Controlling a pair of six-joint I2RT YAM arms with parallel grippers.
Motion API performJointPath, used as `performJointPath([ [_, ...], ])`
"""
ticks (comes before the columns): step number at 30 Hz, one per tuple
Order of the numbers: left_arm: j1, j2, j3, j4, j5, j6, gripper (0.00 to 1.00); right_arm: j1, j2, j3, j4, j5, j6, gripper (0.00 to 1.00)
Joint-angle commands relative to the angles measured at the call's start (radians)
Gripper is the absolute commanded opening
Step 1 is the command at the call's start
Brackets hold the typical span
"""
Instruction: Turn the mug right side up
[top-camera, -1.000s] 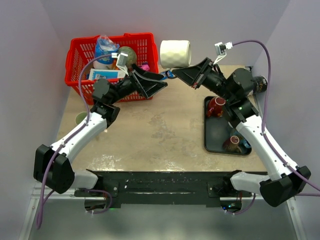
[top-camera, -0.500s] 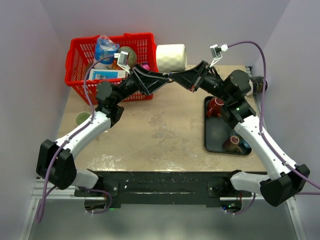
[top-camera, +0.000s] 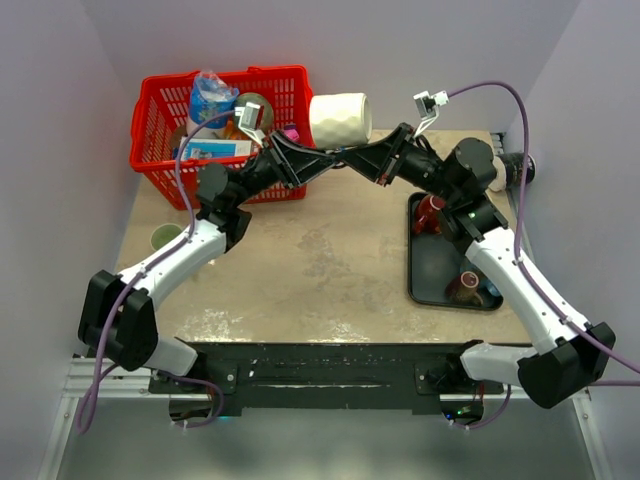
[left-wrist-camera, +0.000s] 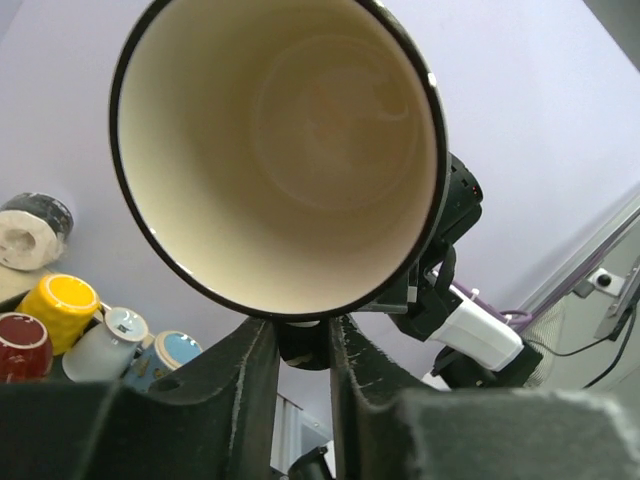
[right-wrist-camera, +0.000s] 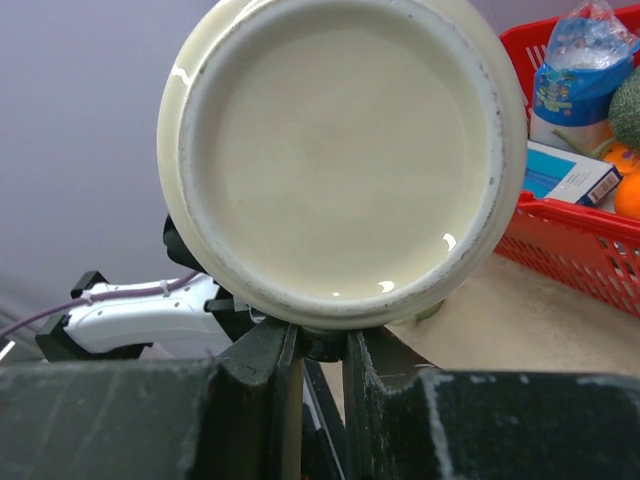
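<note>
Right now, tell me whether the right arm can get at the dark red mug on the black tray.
Probably not: the right gripper is shut on the cream ceramic mug held aloft, and the dark red mug sits tucked under that arm's own elbow.

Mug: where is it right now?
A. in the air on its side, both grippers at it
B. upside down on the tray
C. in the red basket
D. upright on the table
A: the mug lies sideways in the air where the left gripper and right gripper meet, its mouth filling the left wrist view and its base the right wrist view.
</note>
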Motion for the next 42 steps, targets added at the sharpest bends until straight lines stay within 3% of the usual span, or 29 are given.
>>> performJointPath([
  [1, -0.005, 0.02, 0.032, 0.085, -0.005, -0.043, 0.22, 0.012, -0.011, -0.001, 0.089, -0.086, -0.064, 0.0],
  [5, -0.005, 0.03, 0.044, 0.098, 0.001, -0.049, 0.0, 0.014, -0.006, -0.021, 0.101, -0.075, -0.067, 0.0],
  [19, -0.005, -0.048, 0.002, 0.01, -0.089, 0.071, 0.0, 0.012, 0.011, -0.035, 0.004, 0.025, -0.077, 0.0],
  [21, -0.005, -0.056, -0.004, -0.004, -0.099, 0.086, 0.0, 0.014, 0.012, -0.038, 0.006, 0.023, -0.075, 0.15],
  [23, -0.004, -0.065, -0.01, -0.013, -0.108, 0.095, 0.0, 0.014, 0.014, -0.036, -0.006, 0.04, -0.075, 0.38],
  [27, -0.005, -0.07, -0.008, -0.028, -0.105, 0.103, 0.0, 0.014, 0.011, -0.044, -0.007, 0.055, -0.078, 0.6],
  [30, -0.005, -0.07, -0.01, -0.042, -0.105, 0.109, 0.0, 0.012, 0.009, -0.047, -0.013, 0.066, -0.078, 0.67],
  [42, -0.005, -0.069, 0.002, -0.171, -0.126, 0.171, 0.0, 0.012, 0.008, -0.045, -0.034, 0.12, -0.084, 0.75],
])
